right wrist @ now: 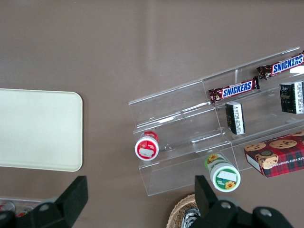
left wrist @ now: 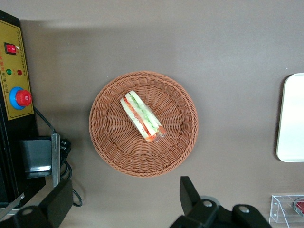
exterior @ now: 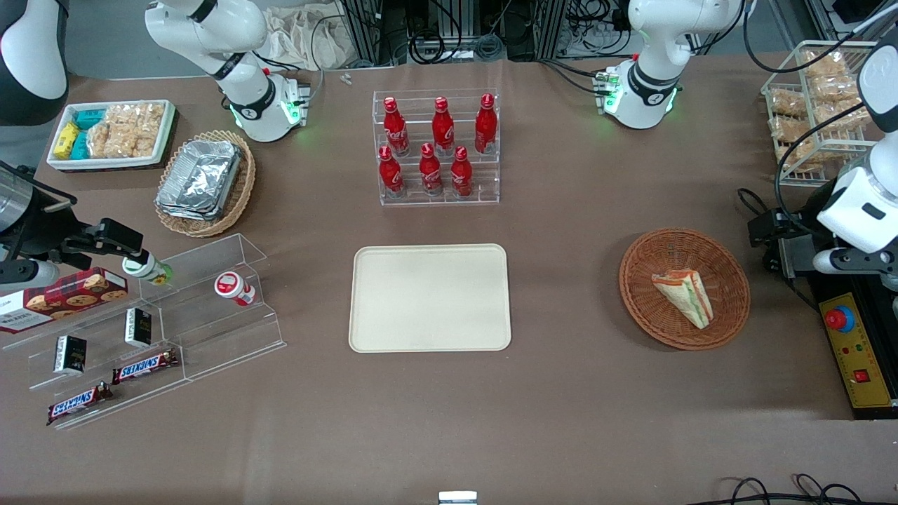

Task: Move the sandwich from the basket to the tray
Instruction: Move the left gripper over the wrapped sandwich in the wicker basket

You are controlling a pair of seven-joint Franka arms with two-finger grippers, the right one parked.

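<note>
While my gripper (left wrist: 126, 204) hovers high over the table with its fingers (left wrist: 192, 192) spread wide and nothing between them, the sandwich (left wrist: 141, 116) lies on its side near the middle of the basket (left wrist: 109, 147), well below the fingertips and just ahead of them. I judge the height gives the wrist camera a full look at the wedge before descending. The sandwich sits slantwise to the gap, so I'd turn the wrist first. The tray (left wrist: 290, 118) waits bare, well apart from the basket, toward the parked arm's end.
</note>
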